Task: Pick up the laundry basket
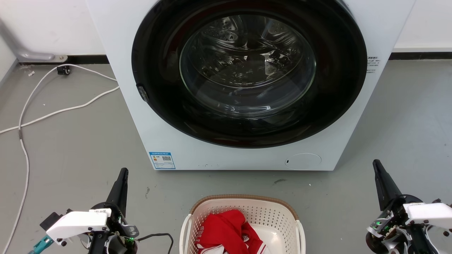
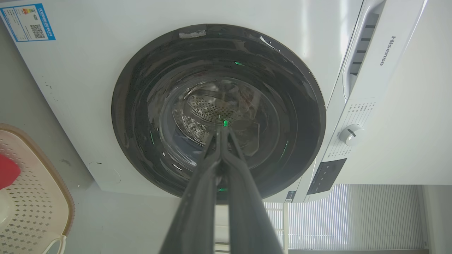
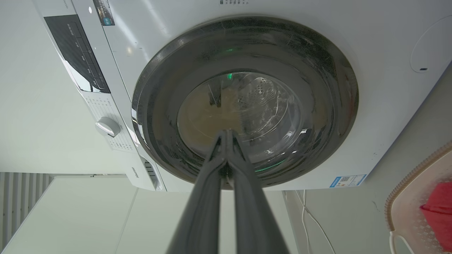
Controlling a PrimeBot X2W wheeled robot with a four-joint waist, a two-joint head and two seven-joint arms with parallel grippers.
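The laundry basket [image 1: 273, 216] sits on the floor at the bottom centre of the head view, cream-white and perforated with a brown rim and white side handles, holding red and white clothing [image 1: 226, 233]. Its edge shows at the left of the left wrist view [image 2: 39, 211] and at the right of the right wrist view [image 3: 406, 204]. My left gripper [image 1: 123, 173] stands left of the basket, apart from it, its fingers pressed together [image 2: 221, 131]. My right gripper [image 1: 376, 164] stands to the right, also apart, fingers together [image 3: 226, 132]. Neither holds anything.
A white front-loading washer [image 1: 176, 106] with a dark round door stands just behind the basket. White cables [image 1: 26, 155] trail over the grey floor at the left. Bare floor lies on both sides of the basket.
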